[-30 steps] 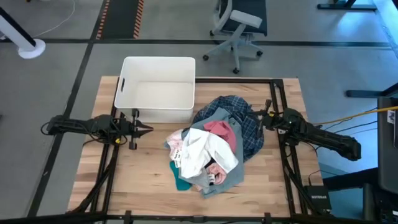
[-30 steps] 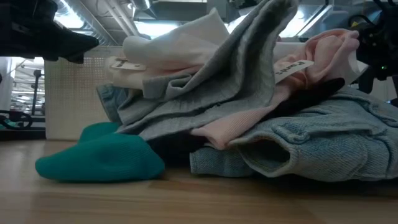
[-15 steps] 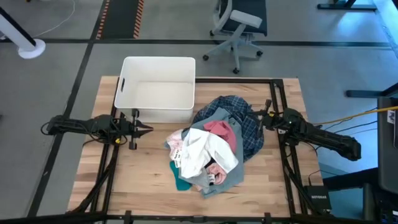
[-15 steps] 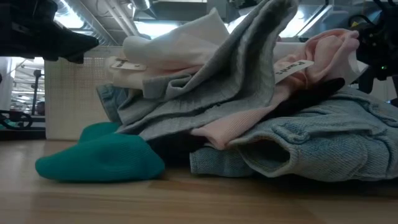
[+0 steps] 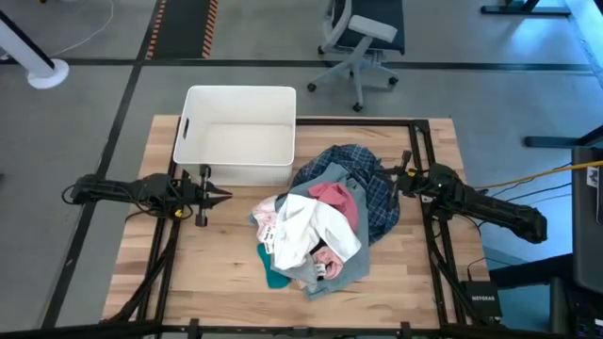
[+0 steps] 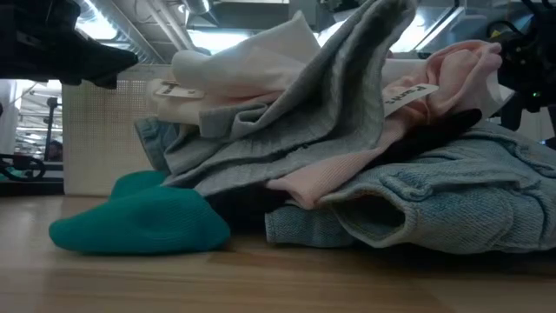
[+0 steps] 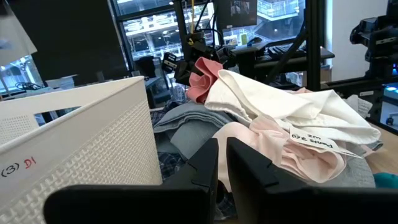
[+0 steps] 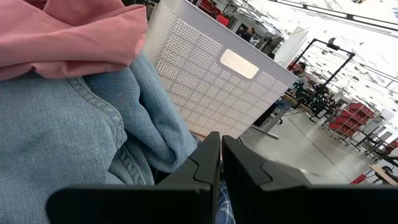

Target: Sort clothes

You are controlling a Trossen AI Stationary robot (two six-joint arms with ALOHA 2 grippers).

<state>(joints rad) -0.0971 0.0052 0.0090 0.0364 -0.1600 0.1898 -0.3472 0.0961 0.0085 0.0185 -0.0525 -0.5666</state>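
Observation:
The clothes lie in one pile on the wooden table. A white top and a pink piece are on top. A dark blue plaid shirt and light blue denim are beneath. Teal socks rest on the table at the pile's near left, and a small black piece shows between the layers. My left gripper is shut and empty, left of the pile, beside the bin. My right gripper is shut at the pile's right edge, over the plaid shirt. My right gripper has its shut fingertips level, coming from the table's right, at the plaid shirt's right edge just past the denim. I cannot tell whether they touch the cloth.
A white rectangular plastic bin stands at the table's far left, just beyond my left gripper. A black frame runs along the table's edges. Bare wood lies left of the pile. An office chair stands on the floor beyond the table.

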